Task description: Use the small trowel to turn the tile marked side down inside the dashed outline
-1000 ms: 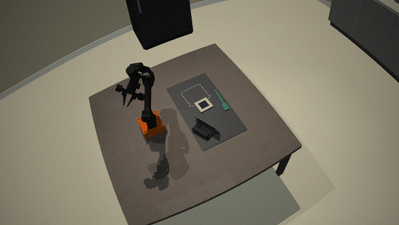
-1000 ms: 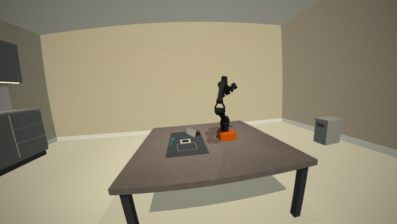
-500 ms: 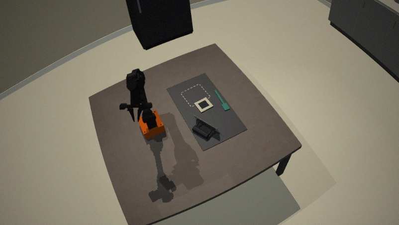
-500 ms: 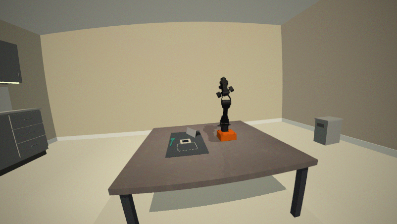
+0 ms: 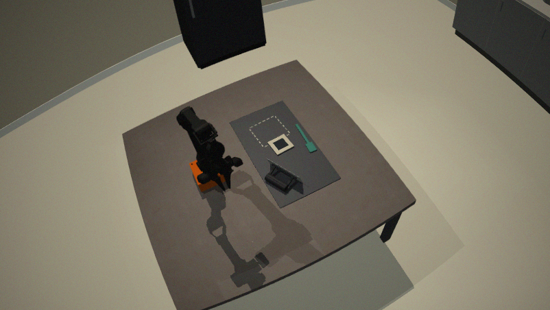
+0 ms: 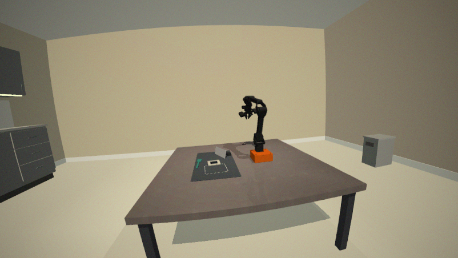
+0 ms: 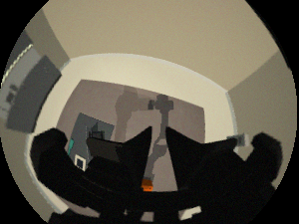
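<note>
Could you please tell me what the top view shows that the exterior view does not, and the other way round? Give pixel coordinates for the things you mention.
Only the top view: a tall black cabinet [image 5: 221,32] beyond the table.

Only the exterior view: a grey box [image 6: 378,150] on the floor at right, the ceiling [image 6: 199,14], and a wall cupboard [image 6: 11,72] at left.

Both: the table [image 5: 173,246] [image 6: 288,182], the mat [image 5: 311,173] [image 6: 200,177], the tile [image 5: 273,149] [image 6: 209,162], the green trowel [image 5: 311,147] [image 6: 198,161], the dashed outline, the black arm and its orange base [image 5: 206,186] [image 6: 261,157].

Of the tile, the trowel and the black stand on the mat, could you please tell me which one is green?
The trowel; neither other is green.
</note>
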Action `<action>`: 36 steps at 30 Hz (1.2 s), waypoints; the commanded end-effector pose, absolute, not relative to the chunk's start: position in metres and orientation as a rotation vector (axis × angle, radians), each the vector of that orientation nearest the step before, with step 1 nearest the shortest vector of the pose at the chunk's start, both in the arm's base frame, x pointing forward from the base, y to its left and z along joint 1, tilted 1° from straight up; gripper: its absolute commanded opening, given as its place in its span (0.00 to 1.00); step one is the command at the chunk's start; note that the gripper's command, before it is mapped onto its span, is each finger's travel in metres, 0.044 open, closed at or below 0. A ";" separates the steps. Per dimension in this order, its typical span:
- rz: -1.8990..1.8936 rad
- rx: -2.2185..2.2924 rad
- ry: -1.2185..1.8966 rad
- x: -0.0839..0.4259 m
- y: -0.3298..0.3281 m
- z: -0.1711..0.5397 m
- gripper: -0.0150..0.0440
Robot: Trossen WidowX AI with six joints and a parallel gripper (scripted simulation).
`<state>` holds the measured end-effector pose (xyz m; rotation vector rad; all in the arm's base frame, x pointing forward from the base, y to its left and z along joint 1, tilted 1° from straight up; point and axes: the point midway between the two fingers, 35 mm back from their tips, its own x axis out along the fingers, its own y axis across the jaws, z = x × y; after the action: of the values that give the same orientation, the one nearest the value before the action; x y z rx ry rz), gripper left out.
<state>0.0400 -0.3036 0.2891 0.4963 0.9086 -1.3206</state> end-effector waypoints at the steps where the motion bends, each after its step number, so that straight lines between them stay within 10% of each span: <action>1: -1.242 0.485 0.972 0.062 -0.310 0.273 0.42; 25: -0.860 0.828 1.356 0.303 -0.270 0.067 0.42; 36: -0.851 0.842 1.390 0.317 -0.257 0.050 0.42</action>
<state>0.3127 -0.2595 0.0542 0.8341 1.3877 -0.8518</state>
